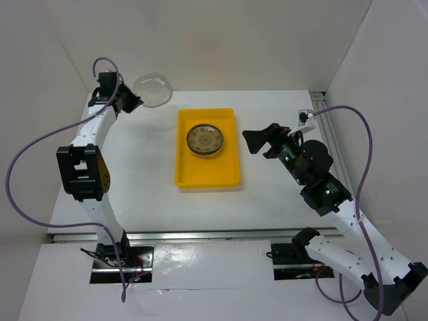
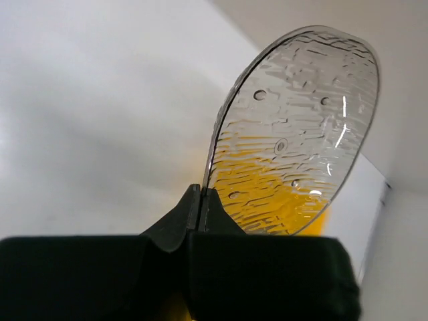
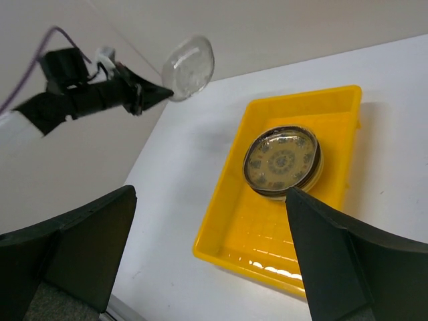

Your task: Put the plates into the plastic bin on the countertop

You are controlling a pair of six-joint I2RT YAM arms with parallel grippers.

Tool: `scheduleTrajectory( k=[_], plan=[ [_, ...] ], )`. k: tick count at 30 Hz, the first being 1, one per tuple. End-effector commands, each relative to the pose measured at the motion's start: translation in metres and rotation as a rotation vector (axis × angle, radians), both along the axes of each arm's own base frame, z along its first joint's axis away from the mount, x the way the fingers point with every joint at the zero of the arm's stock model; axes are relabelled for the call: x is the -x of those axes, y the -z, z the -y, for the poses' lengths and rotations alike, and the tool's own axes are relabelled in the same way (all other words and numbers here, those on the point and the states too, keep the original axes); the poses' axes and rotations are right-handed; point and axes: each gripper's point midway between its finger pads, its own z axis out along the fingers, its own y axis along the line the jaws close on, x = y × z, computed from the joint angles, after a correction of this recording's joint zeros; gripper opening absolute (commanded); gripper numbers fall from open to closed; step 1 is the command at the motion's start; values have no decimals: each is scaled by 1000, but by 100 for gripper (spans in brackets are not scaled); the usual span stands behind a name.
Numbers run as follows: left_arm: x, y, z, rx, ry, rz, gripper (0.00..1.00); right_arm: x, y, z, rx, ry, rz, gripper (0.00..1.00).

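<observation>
A clear glass plate (image 1: 154,89) hangs tilted in the air near the back left corner, above the white countertop (image 1: 140,174). My left gripper (image 1: 134,103) is shut on its rim. In the left wrist view the jaws (image 2: 201,197) pinch the lower edge of that ribbed glass plate (image 2: 294,134). The yellow plastic bin (image 1: 207,175) lies mid-table and holds a stack of plates (image 1: 205,139), topped by a yellow-and-brown patterned one (image 3: 282,160). My right gripper (image 1: 262,142) hovers open to the right of the bin (image 3: 267,227), its fingers spread wide with nothing between them (image 3: 210,200).
White walls (image 1: 374,60) close in the back and both sides. A metal rail (image 1: 200,235) runs along the near edge by the arm bases. Purple cables (image 1: 27,154) loop from both arms. The left arm's elbow (image 1: 83,172) stands left of the bin.
</observation>
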Motion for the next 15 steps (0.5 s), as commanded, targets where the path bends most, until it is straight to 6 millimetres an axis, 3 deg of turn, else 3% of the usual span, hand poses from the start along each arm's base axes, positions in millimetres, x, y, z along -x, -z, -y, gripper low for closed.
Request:
scheduleTrajectory(
  k=[1, 2, 4, 5, 8, 10, 15],
  plan=[
    [13, -61, 65, -23, 164, 137, 0, 0, 6, 5, 13, 28, -11, 100],
    [25, -44, 79, -13, 196, 106, 0, -1, 10, 4, 10, 28, -23, 100],
    [32, -37, 104, -16, 222, 98, 0, 1, 13, 2, 16, 15, -32, 100],
    [40, -39, 132, -18, 274, 94, 0, 2, 16, 1, 23, 4, -42, 100],
    [58, -23, 169, -16, 309, 34, 0, 5, 19, 3, 30, 4, -54, 100],
    [74, -19, 177, -15, 322, 31, 0, 10, 20, 6, 29, 4, -52, 100],
    [83, -10, 195, -14, 396, 16, 0, 19, 24, 12, 33, 4, -57, 100]
  ],
)
